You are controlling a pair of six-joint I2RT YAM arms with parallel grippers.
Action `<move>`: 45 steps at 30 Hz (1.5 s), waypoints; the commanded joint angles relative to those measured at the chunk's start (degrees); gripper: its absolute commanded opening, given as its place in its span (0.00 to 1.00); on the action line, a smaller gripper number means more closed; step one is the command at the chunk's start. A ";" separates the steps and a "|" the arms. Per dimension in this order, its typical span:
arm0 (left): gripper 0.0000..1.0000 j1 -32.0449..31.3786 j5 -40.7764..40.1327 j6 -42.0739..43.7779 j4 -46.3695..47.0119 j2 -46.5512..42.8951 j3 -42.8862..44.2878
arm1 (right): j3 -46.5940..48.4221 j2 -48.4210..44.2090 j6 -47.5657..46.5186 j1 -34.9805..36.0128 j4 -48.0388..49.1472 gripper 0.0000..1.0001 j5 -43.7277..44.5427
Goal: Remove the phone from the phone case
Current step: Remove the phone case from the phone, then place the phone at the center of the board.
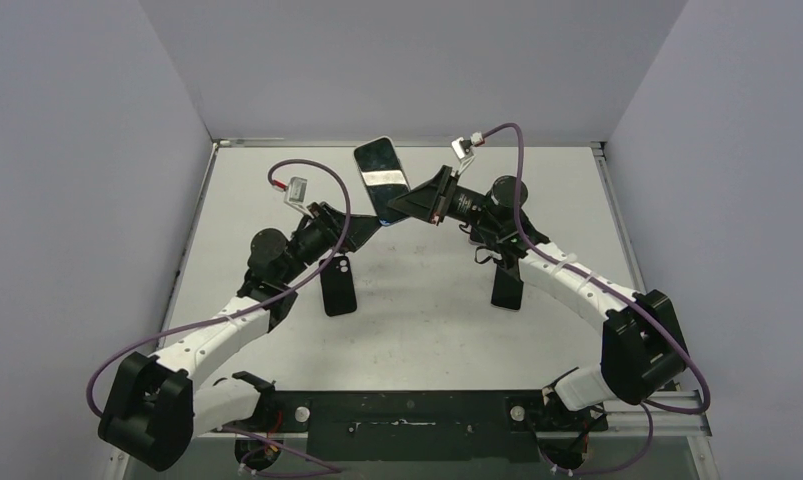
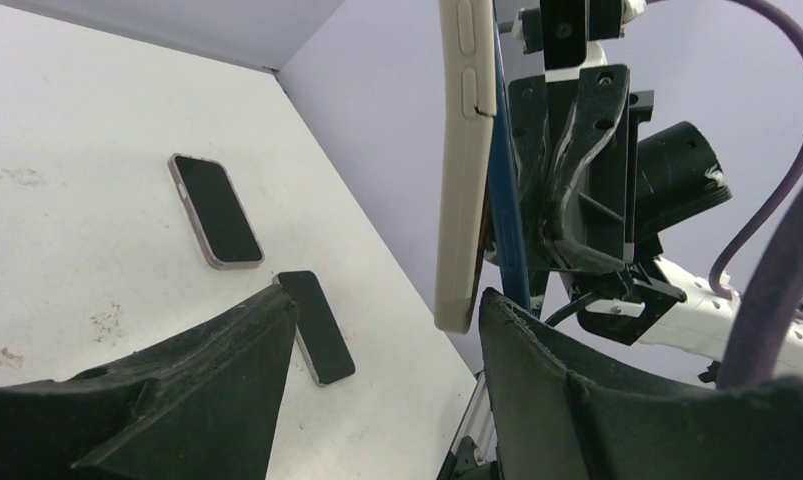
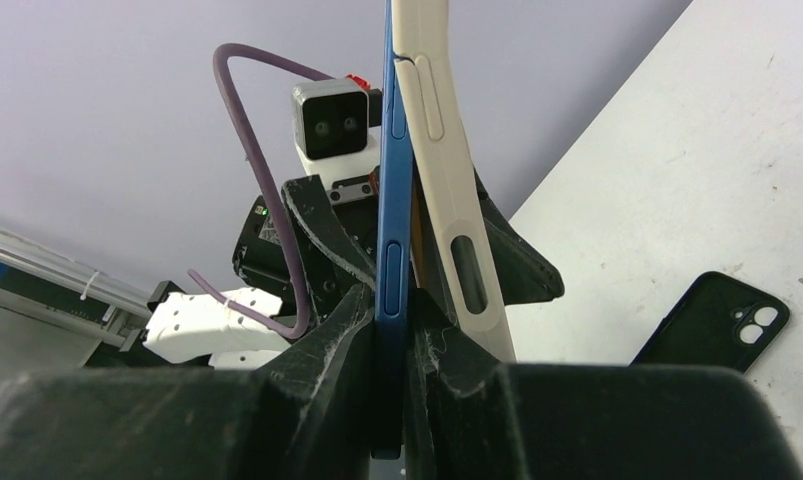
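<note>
While the phone (image 3: 391, 200) is up in the air over the back of the tabletop (image 1: 427, 320), the right end effector (image 3: 392, 330) is clamped on its blue edge, jaws closed down to the phone's thickness. The beige case (image 3: 447, 210) runs alongside the phone, tight against it at the far end. It splays off at an angle at the end nearest the right end effector. The left end effector (image 2: 387, 310) is spread wide and grips nothing. The case's lower end hangs in the gap just beside one finger (image 2: 577, 390), well apart from the other; can't tell if it touches. A black phone case lies flat by the left arm. A handset (image 1: 507, 290) lies flat below the right arm.
</note>
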 commanded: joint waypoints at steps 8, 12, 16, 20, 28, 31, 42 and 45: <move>0.52 0.36 1.32 -2.61 8.99 3.43 5.30 | -0.64 -3.68 0.10 0.40 6.56 0.00 -1.32; 0.41 0.36 0.57 -2.54 9.53 5.18 7.23 | -1.61 -4.20 -0.59 0.50 5.05 0.00 -2.64; 0.21 0.43 -0.70 -2.61 9.30 6.73 8.68 | -3.40 -5.34 -1.52 0.59 2.99 0.00 -3.52; 0.00 0.53 -3.14 -2.54 8.07 7.64 9.47 | -4.04 -6.59 -4.48 0.59 -1.90 0.00 -5.00; 0.00 1.94 -9.81 -0.79 1.88 8.65 11.46 | -6.63 -9.89 -13.21 0.67 -15.09 0.00 -6.94; 0.00 2.64 -11.60 0.05 -1.75 8.77 11.48 | -7.41 -11.15 -16.20 0.59 -19.76 0.00 -7.01; 0.00 3.87 -13.56 1.83 -9.17 8.80 8.32 | -10.76 -13.49 -20.71 -0.79 -27.67 0.00 -3.23; 0.00 3.87 -13.13 4.74 -17.42 8.34 9.55 | -13.06 -15.02 -21.31 -2.60 -30.62 0.00 2.25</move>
